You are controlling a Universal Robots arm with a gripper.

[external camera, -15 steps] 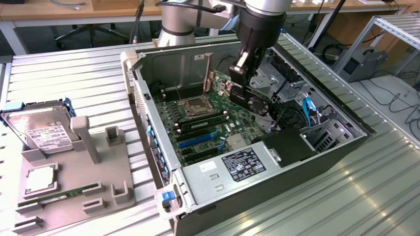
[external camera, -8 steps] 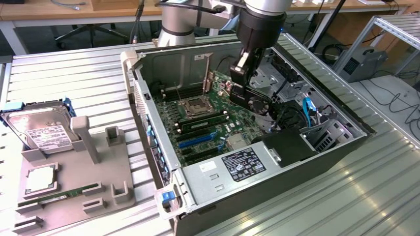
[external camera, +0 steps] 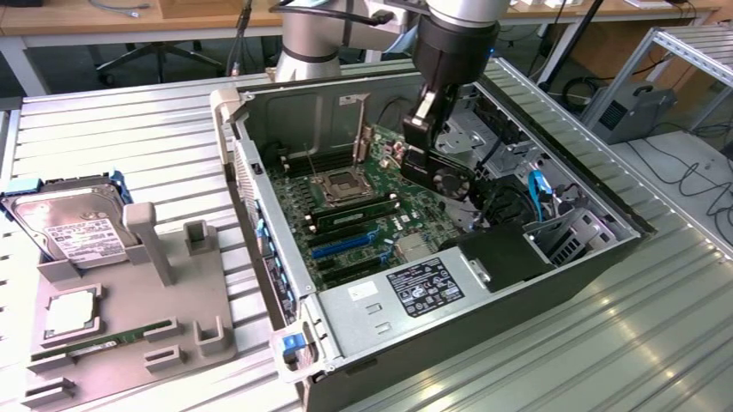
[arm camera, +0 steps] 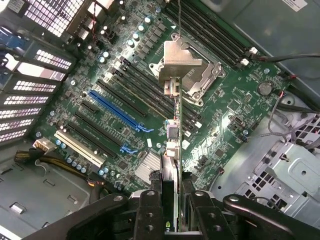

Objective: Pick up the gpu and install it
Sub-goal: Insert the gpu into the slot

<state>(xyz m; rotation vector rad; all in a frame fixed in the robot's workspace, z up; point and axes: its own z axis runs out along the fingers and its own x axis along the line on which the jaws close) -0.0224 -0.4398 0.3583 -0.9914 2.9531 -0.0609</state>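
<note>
The gpu (external camera: 454,182), a dark card with a black fan face, hangs inside the open computer case (external camera: 266,249) above the green motherboard (external camera: 390,225). My gripper (external camera: 421,154) is shut on its upper edge. In the wrist view the gpu (arm camera: 173,145) is seen edge-on, running away from my gripper (arm camera: 173,212) over the board. Its silver bracket (arm camera: 181,61) is at the far end, over the processor socket (arm camera: 210,80). The card is above the board, clear of the slots. A long blue slot (arm camera: 119,111) lies to one side of it.
A grey fixture (external camera: 126,335) at the exterior view's left holds a silver hard drive (external camera: 71,230), a processor chip (external camera: 71,313) and a slim green RAM stick (external camera: 81,348). In the case are the power supply (external camera: 427,287), drive cages (external camera: 567,236) and loose cables (external camera: 538,193).
</note>
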